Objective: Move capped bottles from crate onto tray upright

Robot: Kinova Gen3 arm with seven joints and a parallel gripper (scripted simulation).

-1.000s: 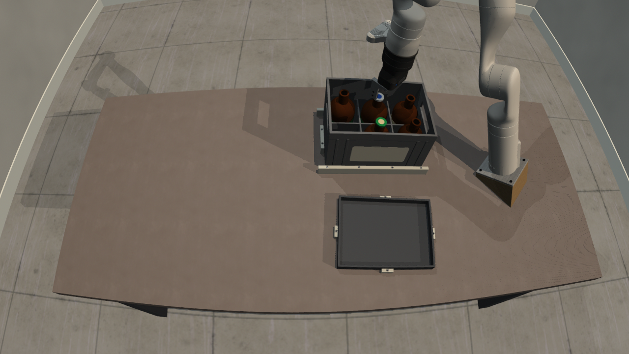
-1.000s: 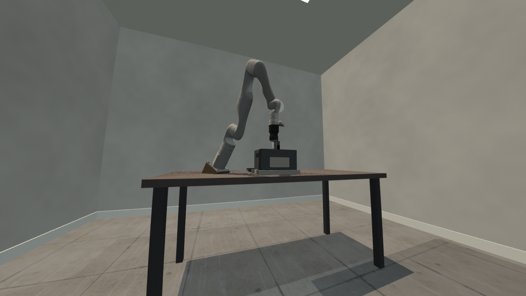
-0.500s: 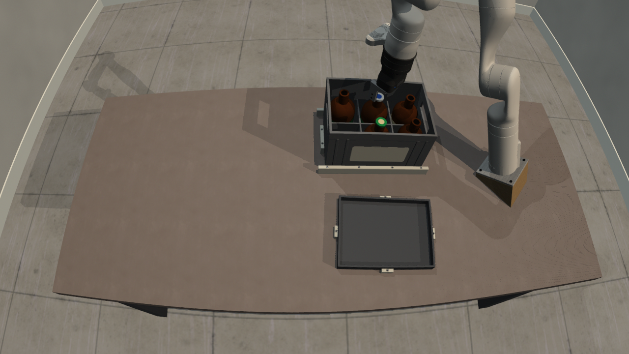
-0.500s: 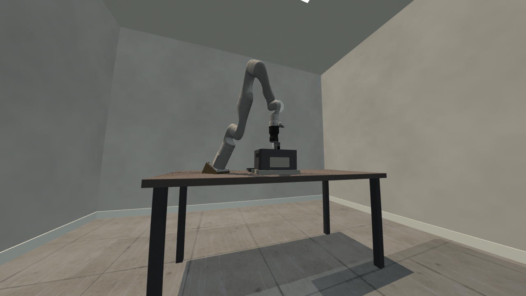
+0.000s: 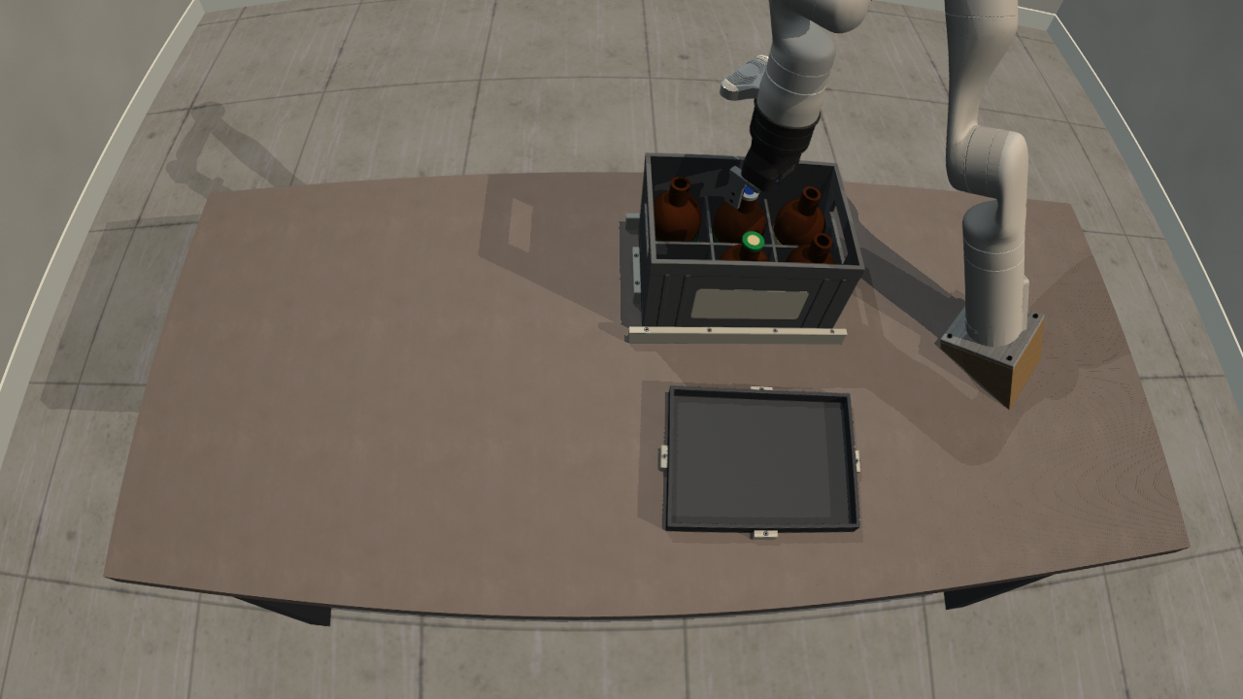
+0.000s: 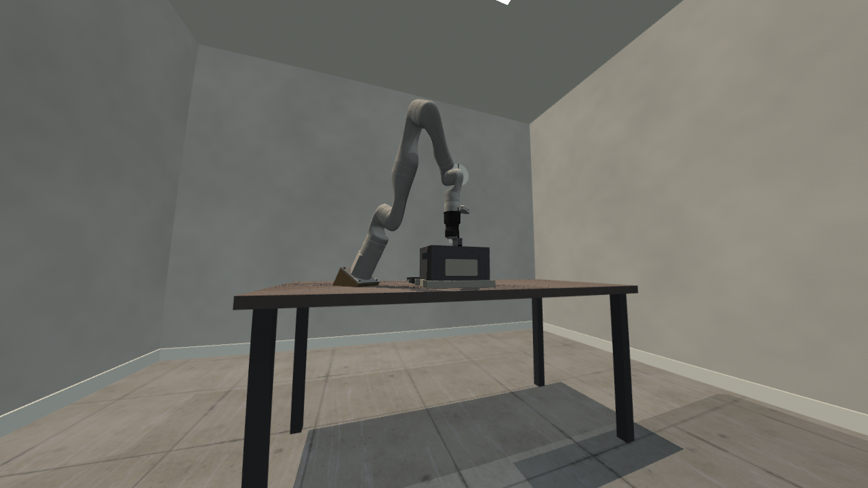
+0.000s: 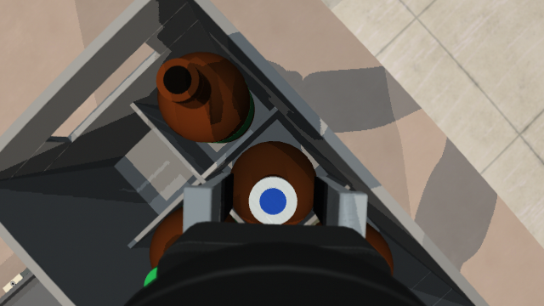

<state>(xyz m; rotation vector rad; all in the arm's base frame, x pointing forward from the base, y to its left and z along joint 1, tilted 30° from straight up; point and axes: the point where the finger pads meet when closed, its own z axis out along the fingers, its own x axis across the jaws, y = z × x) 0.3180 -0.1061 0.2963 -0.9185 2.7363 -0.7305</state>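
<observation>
The claw gapes open around the blue-and-white-capped glassy brown bottle, upper right of the top view, amid thin dividers.

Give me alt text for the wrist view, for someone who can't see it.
Open gripper around a brown bottle's white-and-blue cap in a divided crate; an uncapped bottle stands in the neighbouring compartment.

The bench is plain brown. Toward its far edge, a dark grey crate bears a beige panel; one brown bottle wears a white cap with a blue centre.
</observation>
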